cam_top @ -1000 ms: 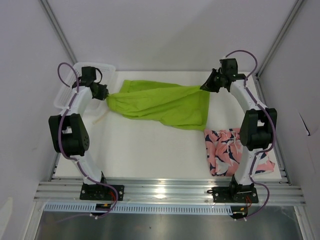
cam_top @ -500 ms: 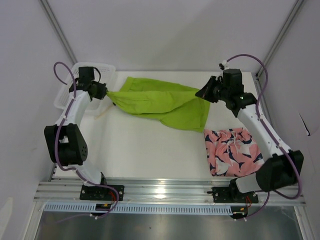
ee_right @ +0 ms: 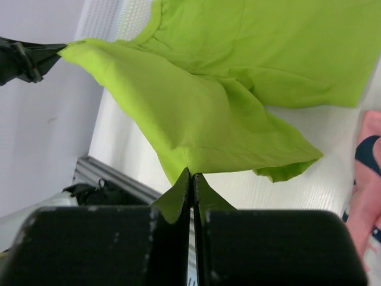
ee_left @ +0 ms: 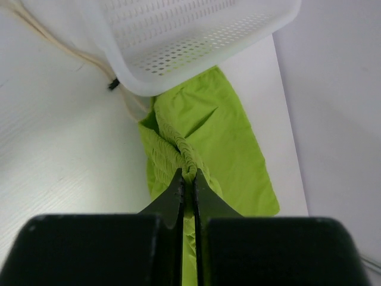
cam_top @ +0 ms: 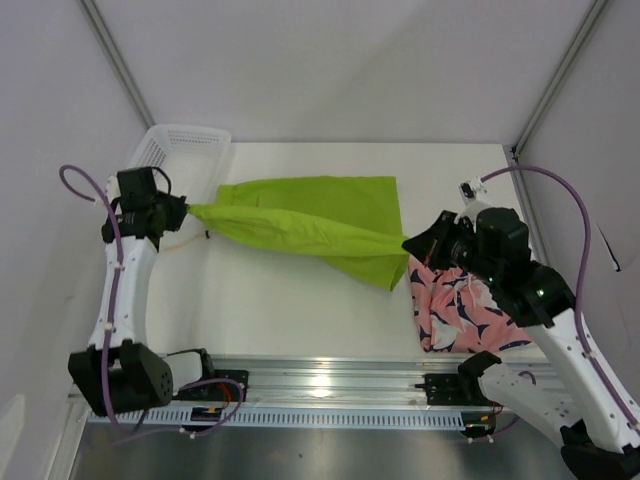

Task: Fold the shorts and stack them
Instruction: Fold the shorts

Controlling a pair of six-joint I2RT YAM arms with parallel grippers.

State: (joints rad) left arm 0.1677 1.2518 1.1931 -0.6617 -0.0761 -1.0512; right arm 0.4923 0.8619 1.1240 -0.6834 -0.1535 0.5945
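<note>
lime green shorts (cam_top: 310, 215) are strung across mid tabletop (cam_top: 290, 300) btw both arms, pulled into a long band running L to R. L end of the fabric is bunched to a tight gathered point and pinched in the left end effector (cam_top: 188, 210). L wrist cam shows its fingers pressed together on a ruched, elastic-looking edge, w/ the rest of the garment trailing away from the grip. R end comes to a corner clamped in the right end effector (cam_top: 408, 245). R wrist cam shows fingers closed flat on a thin fold of green cloth, fabric fanning out from the pinch toward the other arm. Far edge of the green pair looks to lie on the tabletop; can't tell how much of the near edge is off the surface. pink shorts (cam_top: 465, 315) w/ navy/white print sit crumpled at the near-right of the tabletop, just beside the R grip and partly hidden by the right arm. Green pair's R tip is close to their top edge, contact unclear. white mesh basket (cam_top: 185, 145) sits at the far-left corner, just beyond the L grip; in L wrist cam the green fabric runs right up to its wall.
</note>
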